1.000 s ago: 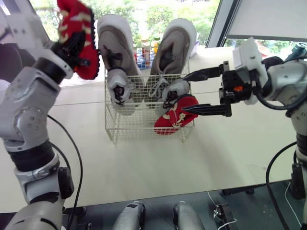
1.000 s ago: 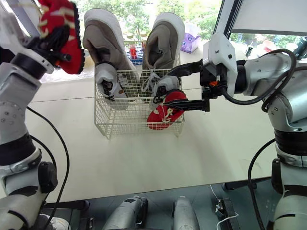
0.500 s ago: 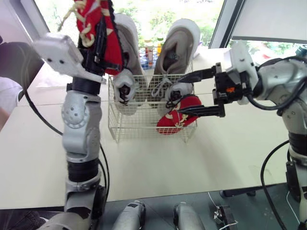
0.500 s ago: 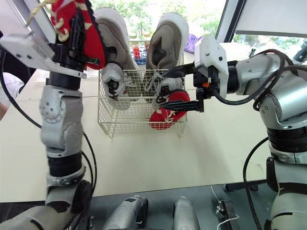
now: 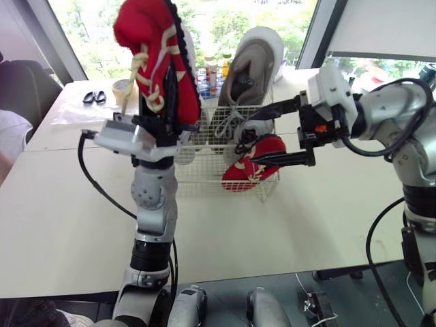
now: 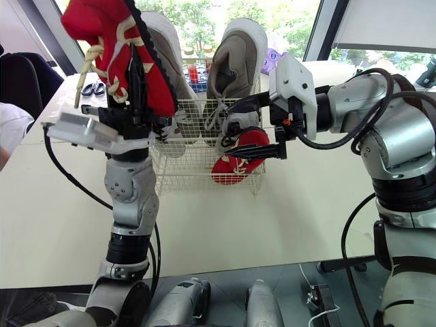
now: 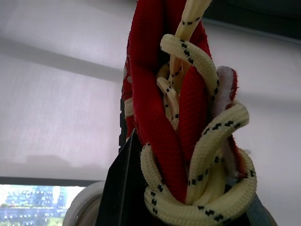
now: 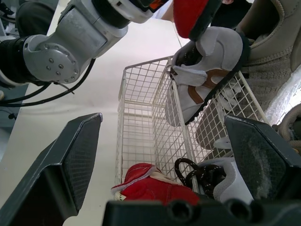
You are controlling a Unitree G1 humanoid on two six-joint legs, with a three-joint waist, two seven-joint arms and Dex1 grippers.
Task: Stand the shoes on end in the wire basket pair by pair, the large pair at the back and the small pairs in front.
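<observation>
Left hand [image 5: 163,102] holds red shoe [image 5: 153,41] near basket [image 5: 201,178]

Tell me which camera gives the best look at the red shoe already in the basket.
Left eye view: the red shoe lies tilted in the wire basket's front right corner, nearly whole. Right eye view shows the same. Right wrist view catches part of it, close up. Left wrist view shows the other red shoe.

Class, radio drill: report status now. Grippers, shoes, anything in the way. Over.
Left gripper shut on red shoe, raised before wire basket. Right gripper open at basket's right side, by second red shoe. Left arm screens basket's left front.
</observation>
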